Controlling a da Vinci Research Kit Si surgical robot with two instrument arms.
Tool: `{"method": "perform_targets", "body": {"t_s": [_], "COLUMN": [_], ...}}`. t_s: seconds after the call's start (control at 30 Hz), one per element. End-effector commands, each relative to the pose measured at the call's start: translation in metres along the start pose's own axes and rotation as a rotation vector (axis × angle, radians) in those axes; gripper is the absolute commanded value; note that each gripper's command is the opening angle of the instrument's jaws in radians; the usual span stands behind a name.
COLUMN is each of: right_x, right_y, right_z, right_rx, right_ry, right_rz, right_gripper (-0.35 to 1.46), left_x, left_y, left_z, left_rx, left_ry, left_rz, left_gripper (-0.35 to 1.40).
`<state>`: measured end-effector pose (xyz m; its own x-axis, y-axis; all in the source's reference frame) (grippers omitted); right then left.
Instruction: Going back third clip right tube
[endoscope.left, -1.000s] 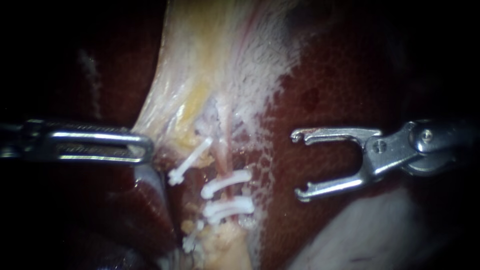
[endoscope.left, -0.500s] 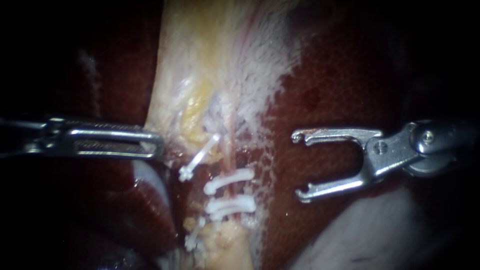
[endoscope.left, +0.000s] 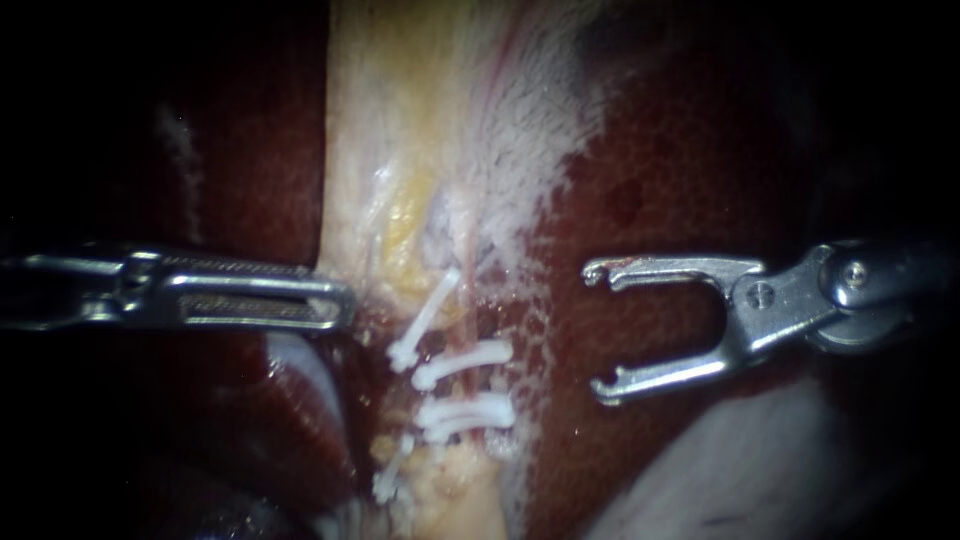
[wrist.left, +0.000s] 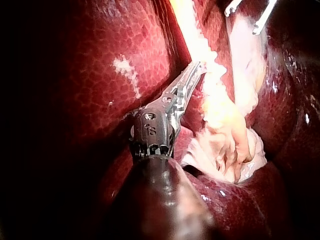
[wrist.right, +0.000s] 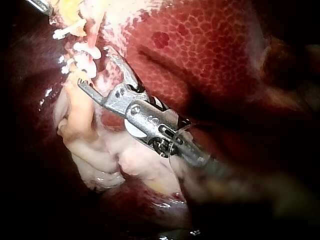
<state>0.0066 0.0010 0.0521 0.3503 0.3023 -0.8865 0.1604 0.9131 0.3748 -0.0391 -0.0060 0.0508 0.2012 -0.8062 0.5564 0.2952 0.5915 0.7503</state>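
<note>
Right instrument (endoscope.left: 597, 330): enters from the right. Its hand stands wide, the two jaws spread far apart and holding nothing. In the endoscope view the hand hangs over the liver (endoscope.left: 680, 150), to the right of the clips and clear of them. The right wrist view (wrist.right: 95, 67) confirms the wide, empty hand, with the clipped tube just ahead of the jaw tips.

Left instrument (endoscope.left: 345, 302): enters from the left, shaft level. Its hand is narrow, the jaws closed together on the left edge of the pale tissue (endoscope.left: 400, 120). The left wrist view (wrist.left: 197, 67) shows the same: the slim closed jaws meet the pale yellow strip at their tip.

Right tube (endoscope.left: 458, 385): a thin pink strand running down the middle of the field between the two instruments. Three white clips cross it:
- upper clip (endoscope.left: 465, 360), lying alone;
- lower pair of clips (endoscope.left: 465, 412), just beneath it, close against each other.

Which of the three is the third clip cannot be told. All three are seated across the tube, and neither instrument touches them.

Slanted clips (endoscope.left: 425, 318): two further white clips lie tilted, just left of this stack, one above it and one below.

Behind everything, the pale tissue runs upward, with dark red liver on both sides.
</note>
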Motion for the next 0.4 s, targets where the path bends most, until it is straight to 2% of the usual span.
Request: {"method": "perform_targets", "body": {"t_s": [0.03, 0.4], "right_x": [0.0, 0.0001], "right_y": [0.0, -0.0002], "right_z": [0.0, 0.0], "right_rx": [0.0, 0.0], "right_ry": [0.0, 0.0], "right_rz": [-0.006, -0.006], "right_gripper": [0.6, 0.6], "left_x": [0.0, -0.0001], "left_y": [0.0, 0.0], "left_z": [0.0, 0.0], "left_rx": [0.002, 0.002], "left_ry": [0.001, 0.001], "left_rz": [0.001, 0.0], "left_gripper": [-0.35, -0.35]}}
